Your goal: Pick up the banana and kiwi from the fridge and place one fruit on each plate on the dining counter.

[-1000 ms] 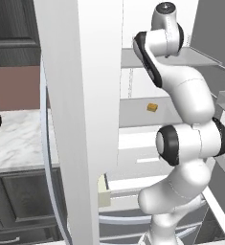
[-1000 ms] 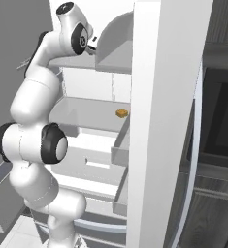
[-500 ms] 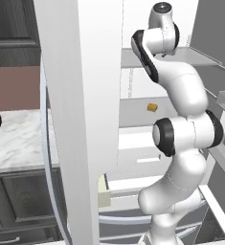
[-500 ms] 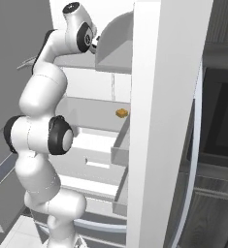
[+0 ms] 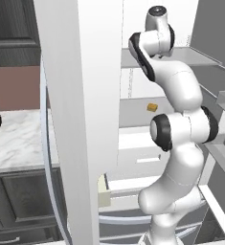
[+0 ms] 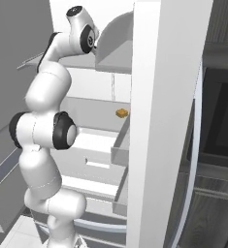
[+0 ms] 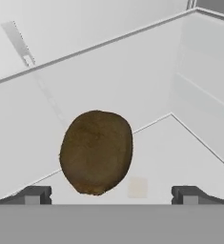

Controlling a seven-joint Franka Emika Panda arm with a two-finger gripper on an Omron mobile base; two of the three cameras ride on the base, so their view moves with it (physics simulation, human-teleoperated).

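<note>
The kiwi point(image 7: 96, 152) lies on a white fridge shelf point(image 7: 180, 147), at 11 o'clock from the gripper point(image 7: 111, 194). Its fingers point(image 7: 35, 194) are spread wide, apart from the fruit. A small orange-tan cube point(image 5: 152, 106) sits on a lower shelf.

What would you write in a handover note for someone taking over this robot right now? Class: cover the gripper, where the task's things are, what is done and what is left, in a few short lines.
Gripper: open, holding nothing, reaching into the fridge at an upper shelf.
Kiwi: lies on the white fridge shelf just ahead of the open fingers, a little to one side of centre; not gripped yet.
Small orange-tan cube: on a lower shelf; not part of the job.
Banana, plates, dining counter: I cannot place them from these pictures.
Done: fridge door is open and the hand is lined up on the kiwi.
Left: grasp the kiwi, take it to a plate, then fetch the banana for the other plate.
</note>
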